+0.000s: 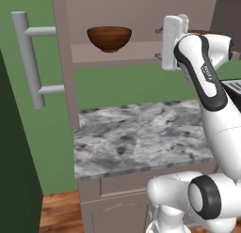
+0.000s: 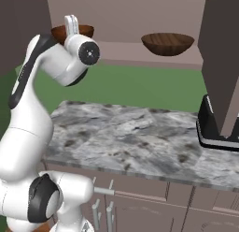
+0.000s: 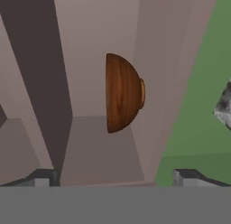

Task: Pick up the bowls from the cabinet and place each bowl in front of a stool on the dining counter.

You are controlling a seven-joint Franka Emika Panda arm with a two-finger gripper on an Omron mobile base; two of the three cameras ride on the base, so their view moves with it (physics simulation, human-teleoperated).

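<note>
The claw [image 3: 113, 175] stands wide and holds nothing, its two dark tips apart at the bottom of the hand view, with the hand rolled on its side and raised to shelf level at the open cabinet [image 1: 141, 11]. Straight ahead of it, still apart from the tips, the deeper bowl [image 3: 124, 93] sits on the inner shelf, seen edge-on because of the roll. The wider, shallower bowl [image 2: 168, 43] rests further along the same shelf, well apart from the first. Below lies a marble worktop [image 1: 141, 133], and the cabinet door with its grey bar handle [image 1: 29, 58] hangs open to one side. To grasp well, the arm should probably advance level until one finger passes inside the rim and the other outside, then pinch the wall, keeping clear of the shelf edge.
</note>
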